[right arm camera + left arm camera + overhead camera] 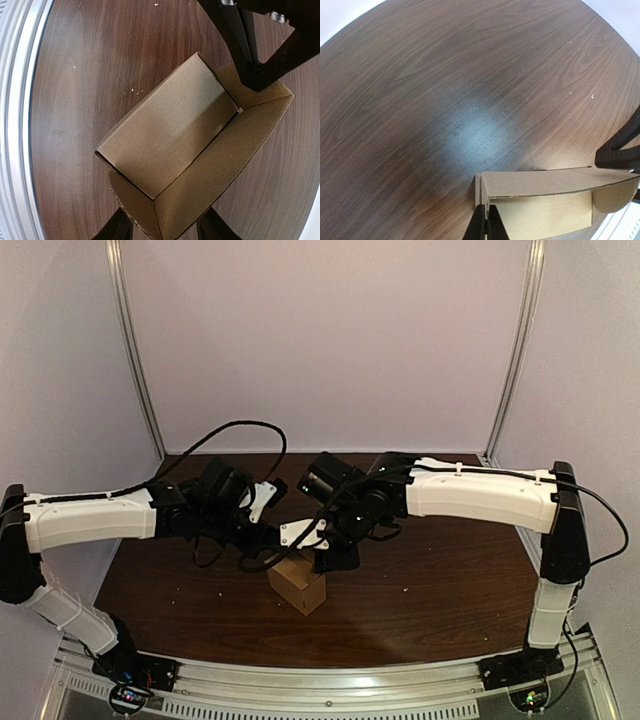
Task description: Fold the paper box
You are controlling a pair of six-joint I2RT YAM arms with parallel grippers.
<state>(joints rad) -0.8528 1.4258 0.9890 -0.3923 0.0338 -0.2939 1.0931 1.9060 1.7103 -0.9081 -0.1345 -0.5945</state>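
Observation:
A small brown paper box [297,583] stands open-topped on the dark wooden table [450,590], between both grippers. My left gripper [486,207] is shut on the top edge of one box wall [540,184], pinching the doubled cardboard at a corner. In the right wrist view I look down into the box [185,145], with a curved flap at its near end. My right gripper [165,225] is open, its two fingers [117,227] spread on either side of that near end. The left gripper [250,50] shows there at the box's far corner.
The silver metal rail [320,680] runs along the table's near edge and appears at the left of the right wrist view [15,125]. Small pale crumbs [132,90] lie on the wood. Both arms meet above the table's middle.

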